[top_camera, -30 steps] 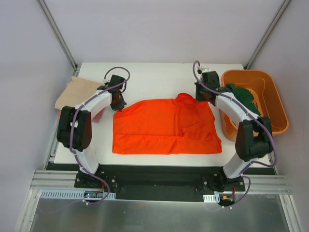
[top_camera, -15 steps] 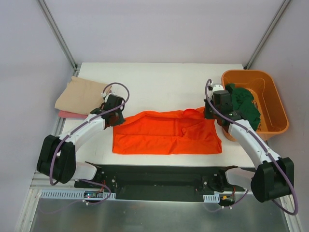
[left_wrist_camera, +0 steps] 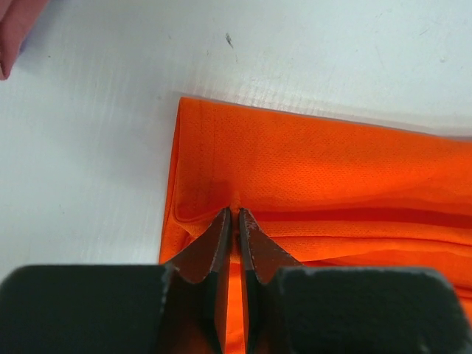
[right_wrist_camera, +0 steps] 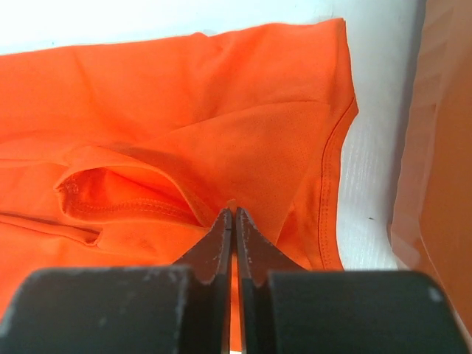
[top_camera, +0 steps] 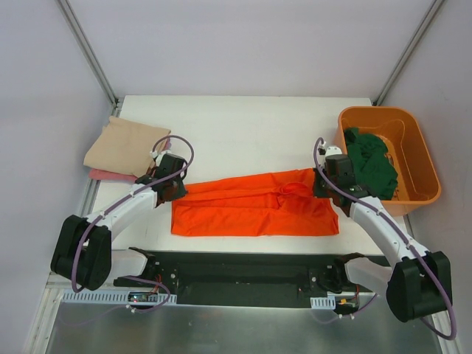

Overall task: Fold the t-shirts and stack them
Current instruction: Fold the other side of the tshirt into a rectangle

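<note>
Rightward, dark green t-shirt [top_camera: 372,164] inside orange bin [top_camera: 422,164].

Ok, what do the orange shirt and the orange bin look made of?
The orange shirt looks like thin matte knit fabric: a fine mesh texture, stitched hems and soft folds show. The bin is probably rigid moulded plastic, with smooth walls and a firm, even rim.

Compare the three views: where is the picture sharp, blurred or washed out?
Top view: even light, faint shadows, the orange shirt sharp. Left wrist view: cloth weave crisp, the left gripper blurs dark at its base. Right wrist view: the right gripper blurs likewise, the bin is soft, the table glares white.
</note>
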Controlling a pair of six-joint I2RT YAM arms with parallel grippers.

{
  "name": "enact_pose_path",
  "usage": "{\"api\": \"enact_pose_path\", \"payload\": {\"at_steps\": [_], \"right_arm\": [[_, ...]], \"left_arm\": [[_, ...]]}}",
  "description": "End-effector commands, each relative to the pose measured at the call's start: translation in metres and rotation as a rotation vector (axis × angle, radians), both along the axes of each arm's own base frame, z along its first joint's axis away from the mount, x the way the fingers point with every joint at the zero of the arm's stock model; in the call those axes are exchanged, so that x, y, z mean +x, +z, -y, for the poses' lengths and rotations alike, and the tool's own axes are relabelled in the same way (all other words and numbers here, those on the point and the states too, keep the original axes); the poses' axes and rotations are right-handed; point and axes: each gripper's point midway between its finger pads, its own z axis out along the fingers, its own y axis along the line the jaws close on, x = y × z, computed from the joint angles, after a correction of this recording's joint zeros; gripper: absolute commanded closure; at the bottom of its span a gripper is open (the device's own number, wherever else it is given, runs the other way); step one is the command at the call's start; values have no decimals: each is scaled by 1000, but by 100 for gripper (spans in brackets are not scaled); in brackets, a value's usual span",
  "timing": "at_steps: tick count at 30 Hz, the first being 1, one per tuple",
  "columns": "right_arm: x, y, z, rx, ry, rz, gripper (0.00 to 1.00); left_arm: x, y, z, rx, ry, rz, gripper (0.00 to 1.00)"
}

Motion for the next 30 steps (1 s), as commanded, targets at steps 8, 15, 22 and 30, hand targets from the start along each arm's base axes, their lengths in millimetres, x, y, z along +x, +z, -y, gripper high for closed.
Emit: {"api": "enact_pose_path", "payload": {"at_steps": [8, 15, 22, 30], "right_arm": [[-39, -12, 3, 65, -46, -39, 84], [-70, 35, -33, 243, 183, 114, 17], [-45, 53, -73, 429, 241, 119, 4], [-25, -8, -125, 409, 261, -160, 4]], "left_arm": [[-7, 11, -2, -34, 43, 58, 52], [-1, 54, 18, -160, -11, 160, 1], [10, 63, 70, -271, -167, 117, 1], [4, -6, 82, -243, -171, -103, 1]]}}
